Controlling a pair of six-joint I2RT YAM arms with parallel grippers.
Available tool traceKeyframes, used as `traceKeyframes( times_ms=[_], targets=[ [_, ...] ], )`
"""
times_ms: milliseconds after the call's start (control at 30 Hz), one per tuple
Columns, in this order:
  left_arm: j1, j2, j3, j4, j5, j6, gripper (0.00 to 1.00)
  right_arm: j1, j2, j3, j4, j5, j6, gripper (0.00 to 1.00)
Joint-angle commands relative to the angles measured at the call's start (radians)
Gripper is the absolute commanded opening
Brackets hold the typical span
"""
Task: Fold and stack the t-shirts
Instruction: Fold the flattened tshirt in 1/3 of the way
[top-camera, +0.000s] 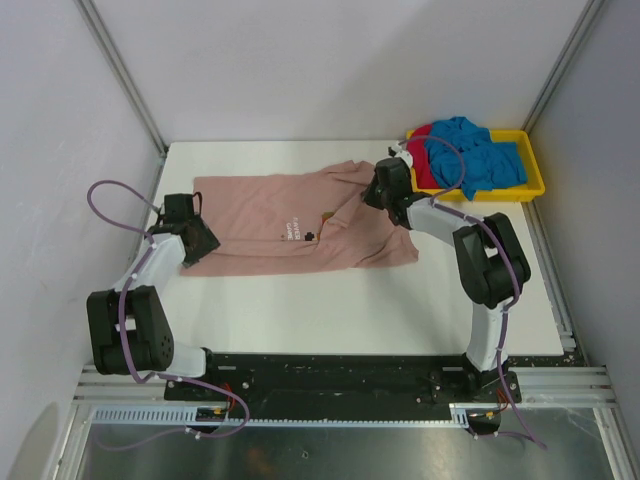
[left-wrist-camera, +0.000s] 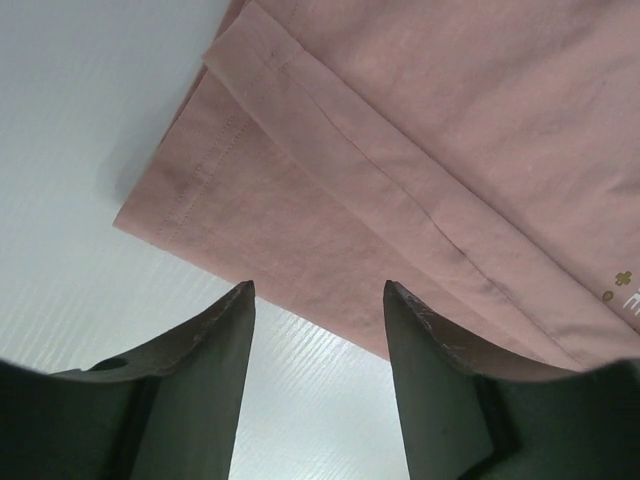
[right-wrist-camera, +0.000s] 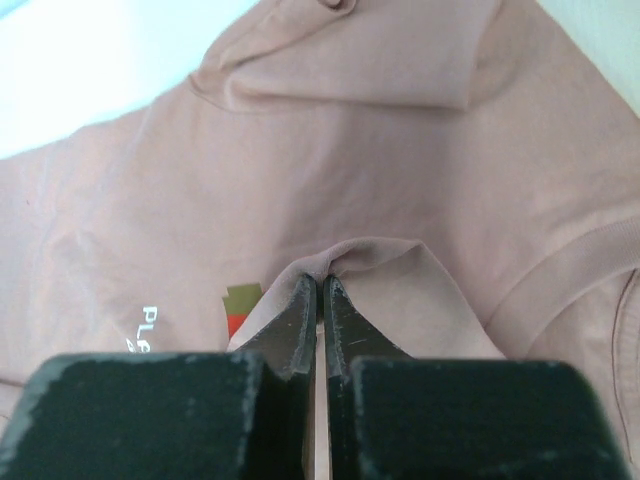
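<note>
A dusty pink t-shirt (top-camera: 290, 215) lies spread on the white table, partly folded, with small white chest print (top-camera: 292, 230). My left gripper (top-camera: 205, 240) is open at the shirt's left near corner. In the left wrist view its fingertips (left-wrist-camera: 318, 290) straddle the hem edge of the pink cloth (left-wrist-camera: 400, 150) and hold nothing. My right gripper (top-camera: 375, 190) is at the shirt's far right part. In the right wrist view it (right-wrist-camera: 320, 280) is shut on a pinched ridge of the pink cloth (right-wrist-camera: 350, 150). Blue t-shirts (top-camera: 470, 150) and a red one (top-camera: 425, 172) lie heaped in the tray.
A yellow plastic tray (top-camera: 540, 186) stands at the table's far right corner. Grey walls and metal frame posts close in the table on three sides. Bare white table (top-camera: 330, 310) shows in front of the shirt.
</note>
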Motion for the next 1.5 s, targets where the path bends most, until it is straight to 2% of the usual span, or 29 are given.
traceKeyframes(
  times_ms=[0, 433, 600, 800, 1000, 1067, 1300, 1467],
  targets=[
    [-0.004, -0.032, -0.006, 0.011, 0.009, 0.007, 0.57, -0.031, 0.024, 0.040, 0.123, -0.005, 0.021, 0.00],
    [-0.003, 0.064, 0.021, 0.011, 0.002, -0.029, 0.37, -0.070, 0.051, 0.040, 0.154, -0.038, 0.068, 0.00],
    [-0.002, 0.147, 0.075, 0.014, -0.016, -0.043, 0.34, -0.077, 0.050, 0.040, 0.146, -0.055, 0.070, 0.01],
    [0.003, 0.258, 0.191, 0.016, -0.010, -0.071, 0.37, -0.079, 0.024, 0.040, 0.094, -0.066, 0.045, 0.12],
    [0.012, 0.367, 0.285, 0.016, -0.020, -0.089, 0.42, -0.089, -0.028, 0.041, 0.013, -0.098, 0.020, 0.41],
    [0.014, 0.407, 0.308, 0.015, -0.024, -0.090, 0.42, -0.092, -0.054, 0.042, -0.036, -0.102, 0.013, 0.47],
    [0.021, 0.492, 0.385, 0.016, -0.040, -0.075, 0.43, -0.091, -0.174, 0.033, -0.257, -0.091, -0.009, 0.49],
    [0.026, 0.463, 0.434, 0.014, -0.028, -0.047, 0.44, -0.105, -0.314, -0.114, -0.343, -0.073, 0.012, 0.48]
  ],
)
